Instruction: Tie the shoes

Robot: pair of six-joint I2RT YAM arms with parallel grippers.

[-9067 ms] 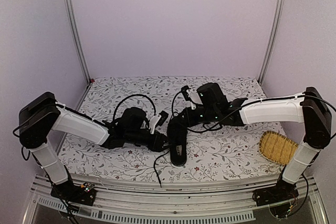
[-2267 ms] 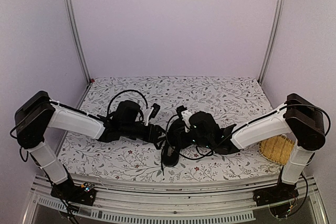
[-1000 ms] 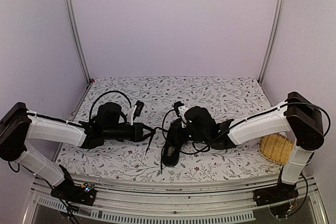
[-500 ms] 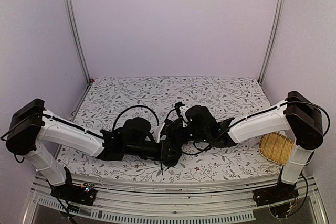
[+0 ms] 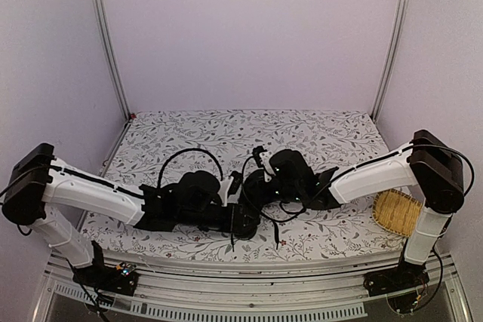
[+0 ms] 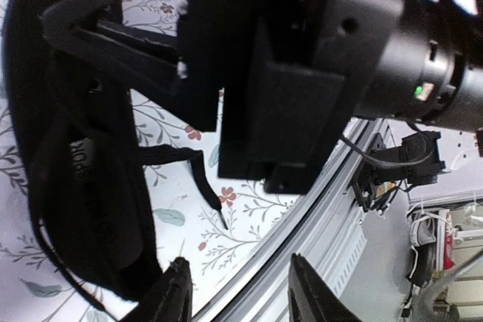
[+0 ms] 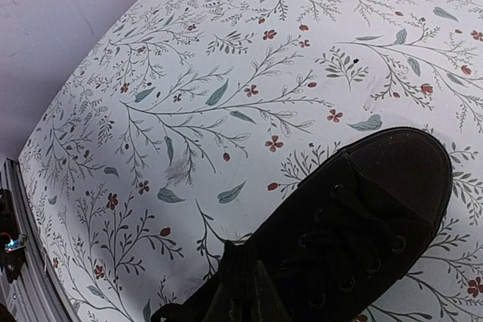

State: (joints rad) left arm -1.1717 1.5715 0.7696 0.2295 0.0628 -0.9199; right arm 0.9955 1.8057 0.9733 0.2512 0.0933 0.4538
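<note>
Roughly: on the table [image 5: 324,137], the shoe [image 7: 362,209] is set at 6 o'clock from centre, between both arms. Jaws of the left gripper [image 6: 241,295] are spread, nothing between; the right gripper [image 7: 243,292] is closed, contents cannot be told. One lace [image 6: 170,154] is seen trailing loose toward 5 o'clock. No bow is seen; tying is judged unfinished.

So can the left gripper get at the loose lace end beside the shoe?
Probably yes. The left gripper is open, and the lace end lies on bare cloth just ahead of it, beside the shoe, with nothing between. The right arm crowds close, so room looks tight.
</note>
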